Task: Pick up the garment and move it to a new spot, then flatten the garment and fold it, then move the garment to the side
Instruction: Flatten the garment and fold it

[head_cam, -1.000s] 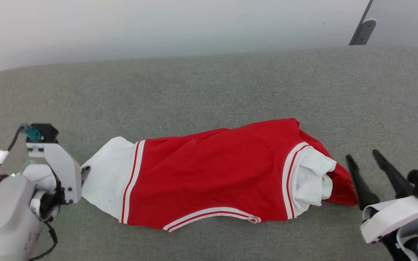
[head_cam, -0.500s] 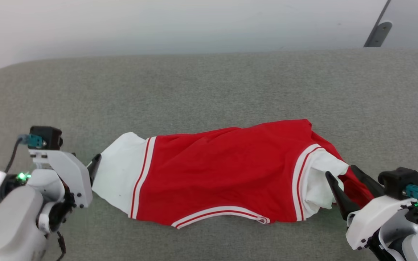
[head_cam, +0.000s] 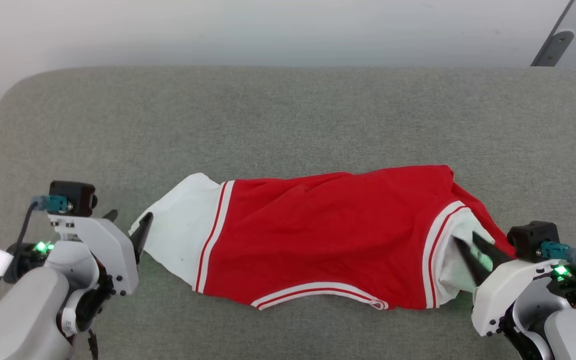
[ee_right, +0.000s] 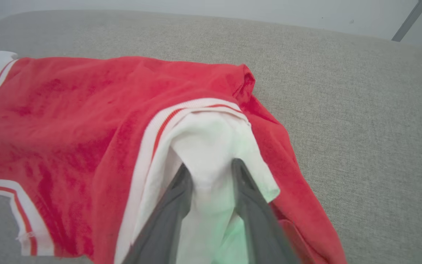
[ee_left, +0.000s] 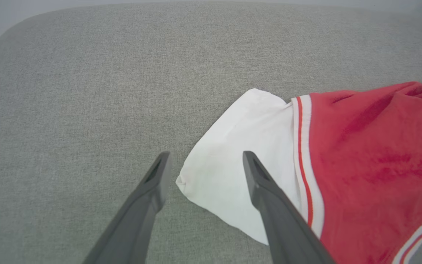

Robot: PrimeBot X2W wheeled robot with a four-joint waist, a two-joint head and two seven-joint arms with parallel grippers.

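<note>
Forward has come the right gripper [head_cam: 468,240], jaws narrowing round the bunched white sleeve [ee_right: 211,139] of the bright red jersey shirt [head_cam: 328,235] lying on the grey padded surface [head_cam: 288,120], grip unconfirmed; the left gripper [ee_left: 206,154], jaws agape, straddles the other sleeve [ee_left: 233,146] and likely wants a deeper bite.

The garment [head_cam: 328,240] is bright red with white sleeves and red-and-white striped trim bands. White sleeve cloth, tinged pale green, shows between the dark grey fingers [ee_right: 163,220] of the right gripper [ee_right: 211,164]. The cushion [head_cam: 288,125] around is mottled grey.
</note>
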